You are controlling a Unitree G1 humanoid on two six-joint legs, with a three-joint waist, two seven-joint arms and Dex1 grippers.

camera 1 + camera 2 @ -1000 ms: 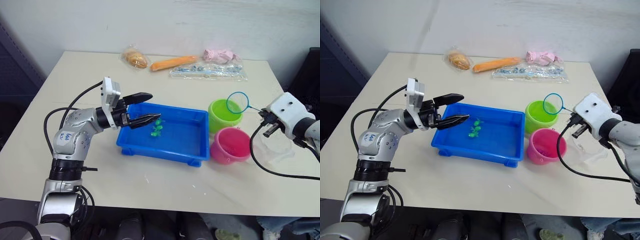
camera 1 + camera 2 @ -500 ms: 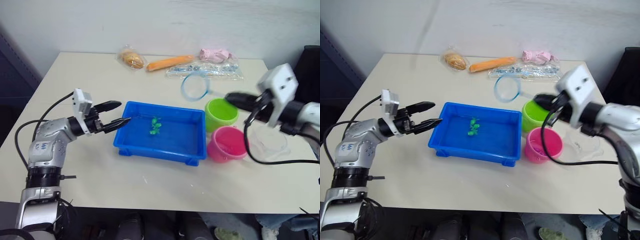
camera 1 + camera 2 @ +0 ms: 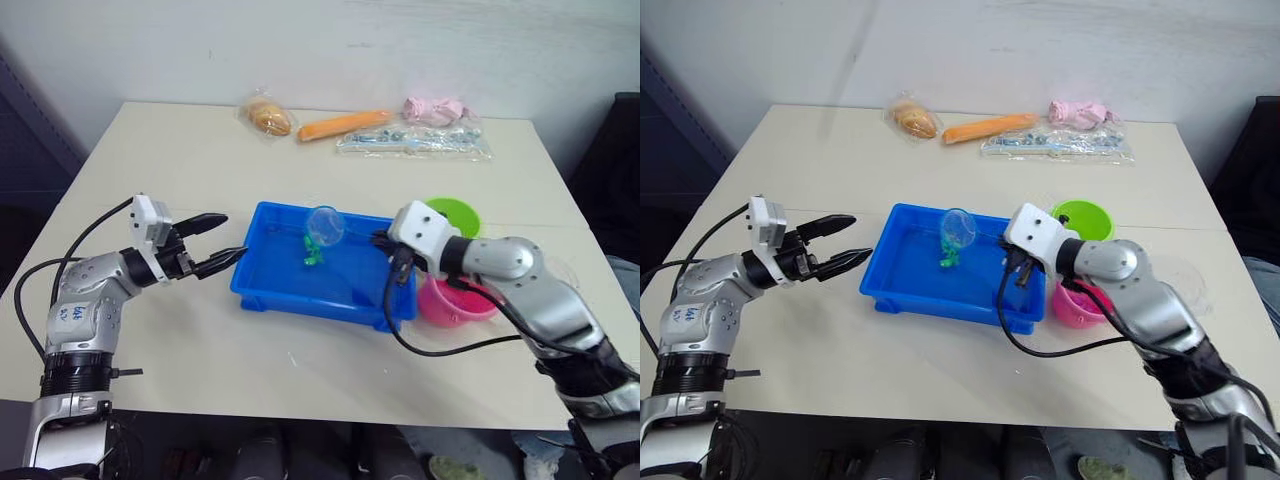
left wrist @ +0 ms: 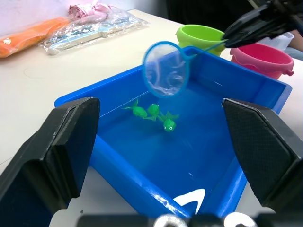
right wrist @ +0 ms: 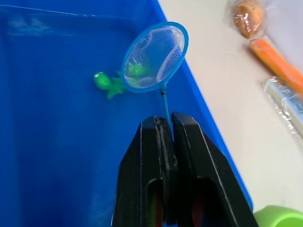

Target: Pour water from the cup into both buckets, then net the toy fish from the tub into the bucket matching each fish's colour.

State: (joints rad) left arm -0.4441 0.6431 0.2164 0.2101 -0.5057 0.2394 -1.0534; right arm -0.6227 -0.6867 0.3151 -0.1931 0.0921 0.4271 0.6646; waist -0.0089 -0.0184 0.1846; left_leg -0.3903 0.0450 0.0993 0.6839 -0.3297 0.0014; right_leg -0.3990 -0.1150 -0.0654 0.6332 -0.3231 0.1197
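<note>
The blue tub sits mid-table with three green toy fish in its water. My right gripper is shut on the net's thin handle. The net hangs tilted just above the fish, its hoop over the tub's far side. My left gripper is open and holds nothing, just off the tub's left edge. The green bucket and pink bucket stand to the right of the tub, partly behind my right arm. The clear cup lies mostly hidden behind that arm.
Along the table's far edge lie a bagged bun, an orange carrot, a pink bundle and a clear plastic bag. Bare tabletop runs in front of the tub.
My right arm swung the net left from above the green bucket to over the fish in the tub. My left gripper drew back from the tub's rim to the left, still open.
</note>
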